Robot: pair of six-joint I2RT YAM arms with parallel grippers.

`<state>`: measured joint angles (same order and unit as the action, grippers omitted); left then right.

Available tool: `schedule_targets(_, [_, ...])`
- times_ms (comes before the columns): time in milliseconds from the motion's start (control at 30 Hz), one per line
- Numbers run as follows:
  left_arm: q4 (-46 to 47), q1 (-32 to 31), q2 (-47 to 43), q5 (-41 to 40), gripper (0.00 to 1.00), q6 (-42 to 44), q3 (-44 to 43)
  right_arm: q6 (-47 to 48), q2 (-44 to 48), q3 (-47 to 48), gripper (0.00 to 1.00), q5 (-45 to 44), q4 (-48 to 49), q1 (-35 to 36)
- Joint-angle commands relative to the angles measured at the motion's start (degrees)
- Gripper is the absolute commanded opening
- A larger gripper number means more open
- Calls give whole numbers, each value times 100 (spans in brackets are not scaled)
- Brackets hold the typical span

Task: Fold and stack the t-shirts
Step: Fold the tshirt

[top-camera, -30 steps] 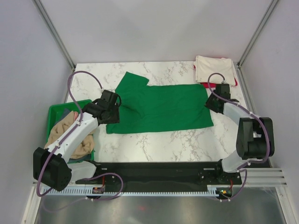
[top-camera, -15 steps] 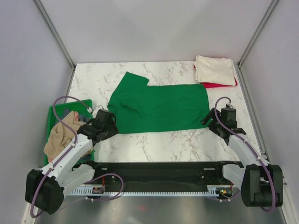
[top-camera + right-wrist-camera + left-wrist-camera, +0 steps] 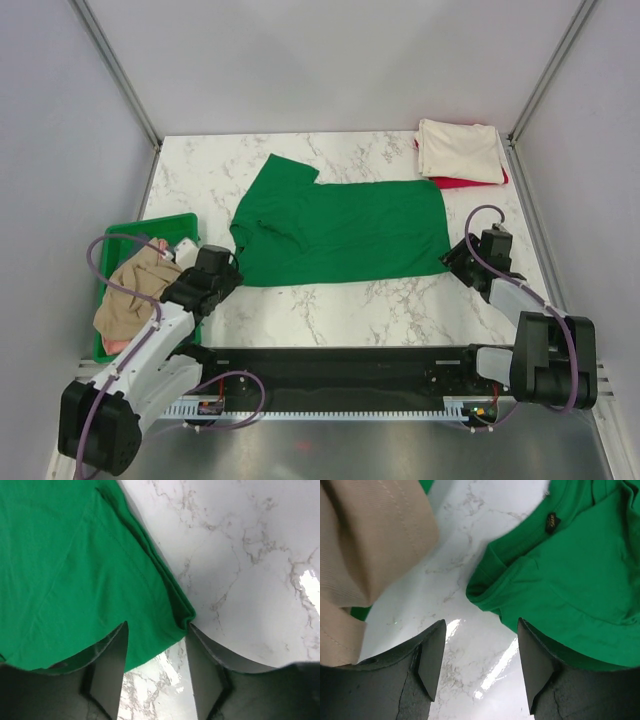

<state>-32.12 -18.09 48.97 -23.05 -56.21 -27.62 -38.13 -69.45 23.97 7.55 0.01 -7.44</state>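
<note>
The bright green t-shirt (image 3: 340, 230) lies spread flat in the middle of the marble table, one sleeve pointing to the back left. My left gripper (image 3: 222, 285) is open and empty over bare marble just off the shirt's near left corner (image 3: 570, 570). My right gripper (image 3: 455, 258) is open at the shirt's near right corner, and the hem corner (image 3: 90, 580) lies between its jaws. The cream-white t-shirt (image 3: 458, 150) sits folded on the red t-shirt (image 3: 470, 182) at the back right. The tan t-shirt (image 3: 130, 290) is bunched in the bin and also shows in the left wrist view (image 3: 365, 540).
The rigid green bin (image 3: 120, 235) stands at the table's left edge beside my left arm. Bare marble (image 3: 330, 300) runs along the near edge in front of the green shirt. Frame posts stand at the back corners.
Both arms have drawn back toward the near edge, from the green shirt's sides to its near corners. The shirt's near left corner is now drawn in.
</note>
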Motion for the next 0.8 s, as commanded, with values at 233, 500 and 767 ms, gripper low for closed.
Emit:
schedule_targets(233, [514, 279, 376, -498, 68, -734, 195, -81, -183, -173, 1, 10, 254, -47])
schedule_targets(500, [1031, 376, 903, -244, 65, -848, 317, -2, -191, -112, 0, -17, 183, -108])
schedule_targets(767, [1603, 376, 1202, -59, 50, -822, 512, 25, -244, -111, 0, 9, 192, -143])
